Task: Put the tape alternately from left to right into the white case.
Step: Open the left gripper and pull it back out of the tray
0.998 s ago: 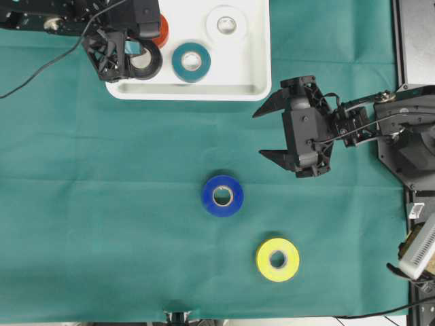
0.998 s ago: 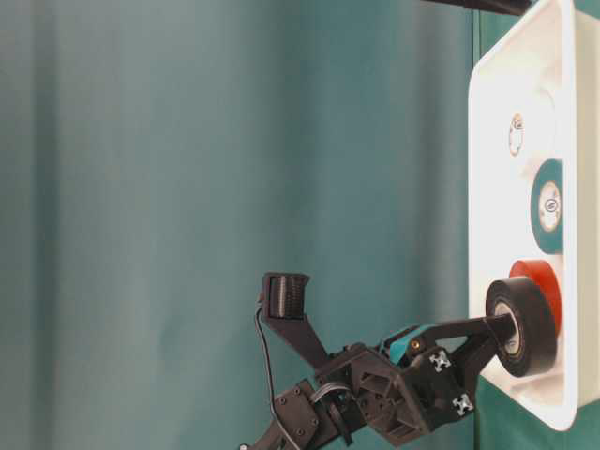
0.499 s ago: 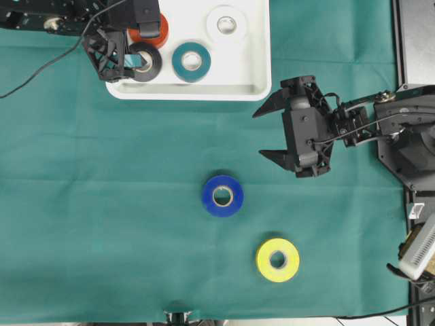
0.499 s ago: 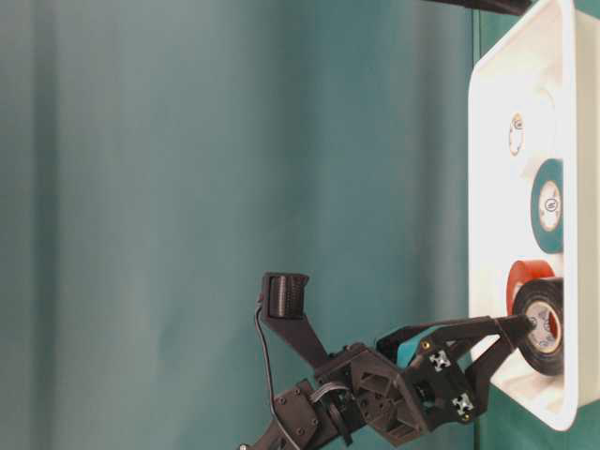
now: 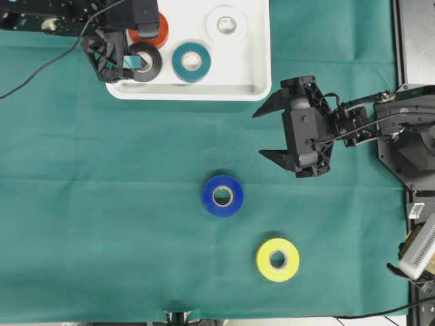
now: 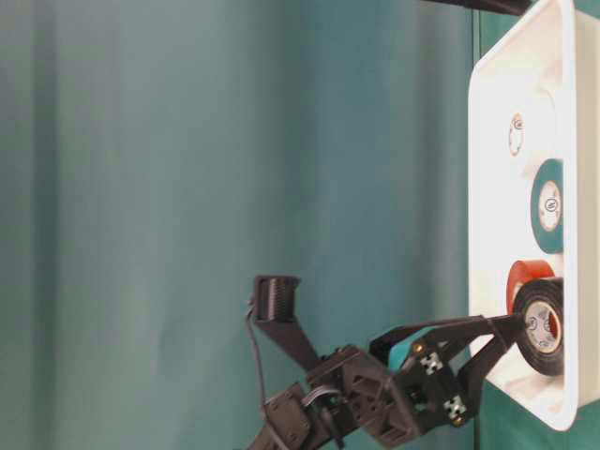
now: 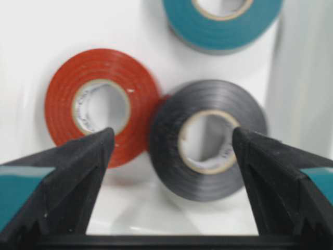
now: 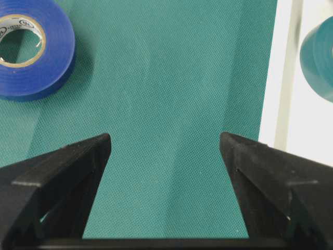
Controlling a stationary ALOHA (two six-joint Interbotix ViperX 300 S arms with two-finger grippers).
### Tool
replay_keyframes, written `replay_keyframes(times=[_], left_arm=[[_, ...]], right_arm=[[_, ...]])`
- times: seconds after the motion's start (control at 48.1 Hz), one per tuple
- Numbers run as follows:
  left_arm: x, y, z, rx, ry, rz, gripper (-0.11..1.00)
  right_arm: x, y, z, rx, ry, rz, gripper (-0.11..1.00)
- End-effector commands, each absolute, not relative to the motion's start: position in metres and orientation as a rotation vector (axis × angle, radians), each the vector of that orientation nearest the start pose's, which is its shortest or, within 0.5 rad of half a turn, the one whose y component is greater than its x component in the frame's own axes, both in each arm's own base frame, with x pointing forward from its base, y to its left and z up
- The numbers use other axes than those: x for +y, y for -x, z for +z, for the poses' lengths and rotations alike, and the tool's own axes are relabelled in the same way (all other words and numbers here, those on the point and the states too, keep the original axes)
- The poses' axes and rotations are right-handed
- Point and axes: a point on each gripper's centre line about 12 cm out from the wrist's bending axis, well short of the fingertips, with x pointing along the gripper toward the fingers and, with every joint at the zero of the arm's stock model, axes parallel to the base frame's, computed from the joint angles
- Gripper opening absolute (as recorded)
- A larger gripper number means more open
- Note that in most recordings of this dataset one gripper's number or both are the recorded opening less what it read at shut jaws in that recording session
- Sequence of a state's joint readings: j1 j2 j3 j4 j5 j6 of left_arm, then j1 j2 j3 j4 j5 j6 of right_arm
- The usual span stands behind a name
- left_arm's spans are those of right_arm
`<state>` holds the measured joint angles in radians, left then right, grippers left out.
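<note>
Covering table: green cloth [image 5: 102, 204]; both pincers [image 5: 129, 60] [image 5: 268, 132] wide open, empty.

Core printing on tape rolls [image 7: 205, 140] — illegible

Left arm enters from upper left of the overhead frame, lying along the top edge. Left hand [image 5: 126, 60] sits at the upper left, jaws spread wide; in the wrist view both black fingers [image 7: 62, 177] stand well apart, gripping nothing. In the table-level view the same hand [image 6: 487, 342] shows at the lower right, fingers angled toward the right edge.

Right arm enters from the right edge, mid-height. Right hand [image 5: 268, 132] points toward frame left, jaws spread wide, nothing between them.
</note>
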<state>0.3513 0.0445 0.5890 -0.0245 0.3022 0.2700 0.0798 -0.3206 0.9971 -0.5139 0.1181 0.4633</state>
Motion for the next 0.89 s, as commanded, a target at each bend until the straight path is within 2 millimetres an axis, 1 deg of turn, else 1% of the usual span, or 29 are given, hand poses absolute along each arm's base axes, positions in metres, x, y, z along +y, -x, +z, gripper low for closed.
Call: replay_keyframes(times=[0.0,0.208,0.395,0.603,0.873], left_arm=[[0.120,-0.363,0.175,0.890,-0.085,0.188,1.00],[0.089,-0.358,0.184,0.869,-0.118,0.122,1.00],[0.064,-0.349,0.184,0.867,-0.142,0.064,1.00],[0.045,-0.340,0.183,0.866,-0.147,0.024,1.00],[0.026,-0.330,0.183,0.862,-0.129,-0.006,1.00]], right_arm=[[0.017,-0.283,0.166,0.752,0.094,0.043,0.82],[0.017,-0.284,0.167,0.748,0.093,0.044,0.82],[0.017,-0.283,0.167,0.749,0.095,0.043,0.82],[0.017,-0.283,0.166,0.752,0.095,0.043,0.82],[0.017,-0.282,0.165,0.754,0.094,0.043,0.82]])
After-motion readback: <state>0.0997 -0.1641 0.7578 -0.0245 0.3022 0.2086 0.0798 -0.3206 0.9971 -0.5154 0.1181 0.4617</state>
